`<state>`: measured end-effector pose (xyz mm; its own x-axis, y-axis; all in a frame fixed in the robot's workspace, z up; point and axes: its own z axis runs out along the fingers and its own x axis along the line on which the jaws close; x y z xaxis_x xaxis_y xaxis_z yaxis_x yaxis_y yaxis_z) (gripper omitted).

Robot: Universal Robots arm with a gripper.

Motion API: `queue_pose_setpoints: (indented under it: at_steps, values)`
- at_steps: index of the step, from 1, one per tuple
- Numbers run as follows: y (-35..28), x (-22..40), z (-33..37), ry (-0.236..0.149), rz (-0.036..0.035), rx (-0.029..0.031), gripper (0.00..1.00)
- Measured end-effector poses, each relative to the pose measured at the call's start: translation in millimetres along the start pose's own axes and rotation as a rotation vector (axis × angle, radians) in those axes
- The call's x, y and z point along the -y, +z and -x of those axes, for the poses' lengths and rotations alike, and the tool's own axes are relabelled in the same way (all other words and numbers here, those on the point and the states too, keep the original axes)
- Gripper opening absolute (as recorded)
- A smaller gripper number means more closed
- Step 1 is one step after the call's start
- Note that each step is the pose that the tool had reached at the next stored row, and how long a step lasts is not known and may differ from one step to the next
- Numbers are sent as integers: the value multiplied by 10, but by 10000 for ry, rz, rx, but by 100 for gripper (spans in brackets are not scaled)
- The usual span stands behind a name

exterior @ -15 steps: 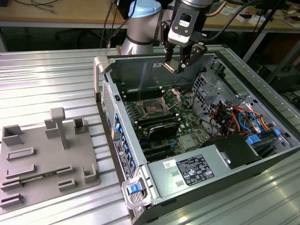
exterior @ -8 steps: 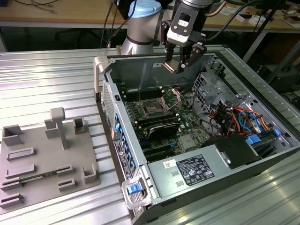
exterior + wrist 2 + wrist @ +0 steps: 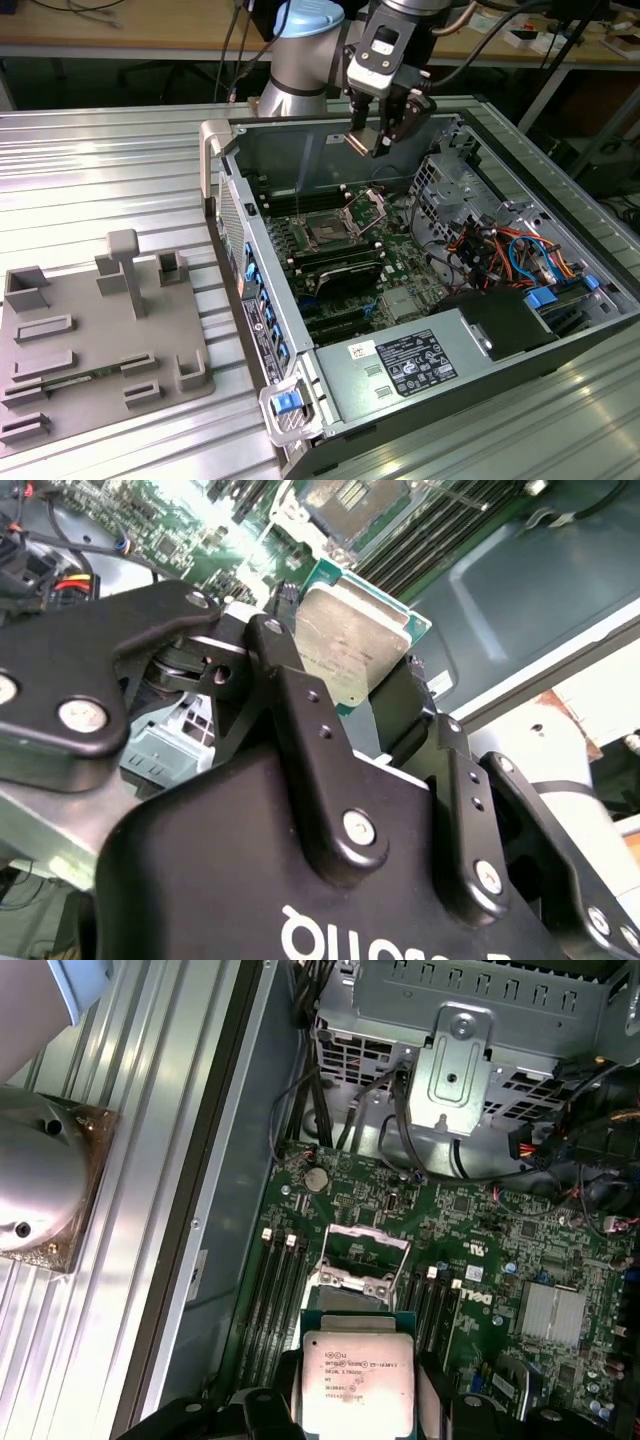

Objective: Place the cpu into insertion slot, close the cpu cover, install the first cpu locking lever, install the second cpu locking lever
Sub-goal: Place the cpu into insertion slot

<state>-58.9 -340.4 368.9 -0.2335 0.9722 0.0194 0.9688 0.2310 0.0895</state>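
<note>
**Jaws.** Clamped on the cpu (image 3: 362, 143), with a black finger (image 3: 292, 705) pressed to each of two opposite edges. They are carried on the arm (image 3: 300, 50) and hang over the open computer case (image 3: 236, 215).

**Cpu.** A flat square chip held between the jaws in mid-air, touching nothing else. In both wrist views (image 3: 345, 640) (image 3: 357, 1380) its silver-grey metal top faces the camera, with a green board edge showing round it.

**Insertion slot** (image 3: 325, 232). A square socket with a dark centre and a bright rim, seated in the motherboard (image 3: 405, 275). It lies below the jaws and well apart from the cpu. Its centre is uncovered.

**Cpu cover** (image 3: 366, 208). A thin shiny frame plate, raised on its hinge just beside the slot and below the jaws. In the first wrist view (image 3: 366, 1252) it sits just beyond the held chip.

**Memory slots** (image 3: 340, 262). Long black strips flanking the socket, below the jaws.

**Drive cage** (image 3: 460, 1070). Perforated grey metal, below and off to one side of the jaws.

**Power supply** (image 3: 410, 362). A grey box at the case's near end, well apart from the jaws.

**Cable bundle** (image 3: 510, 250). Red, blue and orange leads, well apart from the jaws toward the exterior view's right.

**Worktop** (image 3: 110, 170). Ribbed metal that carries the case.

**Fixture tray** (image 3: 100, 340). Grey and moulded, with raised posts. It rests on the worktop, well apart from the jaws toward the exterior view's left.
</note>
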Motion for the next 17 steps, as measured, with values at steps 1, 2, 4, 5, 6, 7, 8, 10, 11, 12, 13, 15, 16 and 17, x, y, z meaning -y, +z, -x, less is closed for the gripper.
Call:
queue_pose_setpoints:
  at_steps: [1,2,4,5,6,7,8,10,11,12,13,15,16,17]
  values:
    - [-1,12,-3,2,0,0,55]
    - [-2,25,-6,6,0,0,55]
    - [-5,54,-13,15,0,2,55]
    - [-6,64,-16,19,0,2,55]
    - [-6,73,-18,22,-1,2,55]
    - [-7,80,-20,24,-1,3,55]
    - [-8,87,-22,26,-1,3,55]
    - [-9,107,-28,44,0,5,55]
    - [-10,112,-29,51,0,6,55]
    - [-10,119,-31,60,0,6,55]
    - [-11,125,-33,68,0,7,55]
    - [-12,137,-37,88,0,9,55]
    - [-12,142,-39,97,1,10,55]
    - [-12,145,-40,105,1,10,55]
